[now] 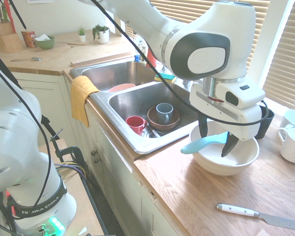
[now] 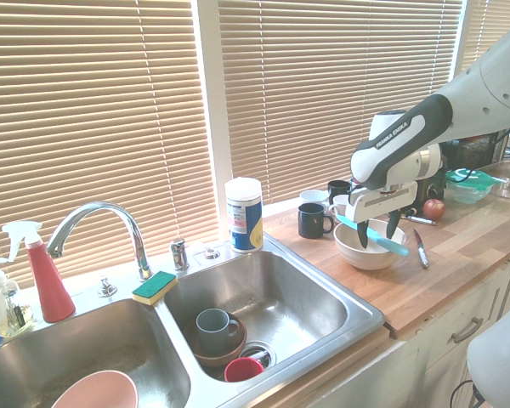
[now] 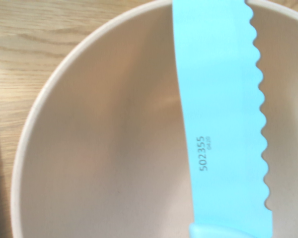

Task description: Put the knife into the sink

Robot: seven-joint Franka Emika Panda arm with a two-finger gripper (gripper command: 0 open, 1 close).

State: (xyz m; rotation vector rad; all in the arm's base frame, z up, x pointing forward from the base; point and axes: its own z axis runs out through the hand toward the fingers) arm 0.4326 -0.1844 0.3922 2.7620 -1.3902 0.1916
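A white-handled knife [image 1: 258,215] lies nearest the first exterior camera, at the lower right on the wooden counter [image 1: 196,196]. Above it, at centre right, the gripper [image 1: 217,142] stands open around the turquoise knife [image 1: 202,144] over the white bowl [image 1: 226,156]; its handle sticks out leftward toward the sink [image 1: 137,105].

In the second exterior view, the gripper [image 2: 376,231] sits at right of centre, the knife [image 2: 374,235] slanting between its fingers above the bowl [image 2: 367,251], right of the sink [image 2: 263,297].

The wrist view shows the serrated blade [image 3: 221,114] crossing the bowl's [image 3: 99,148] interior.
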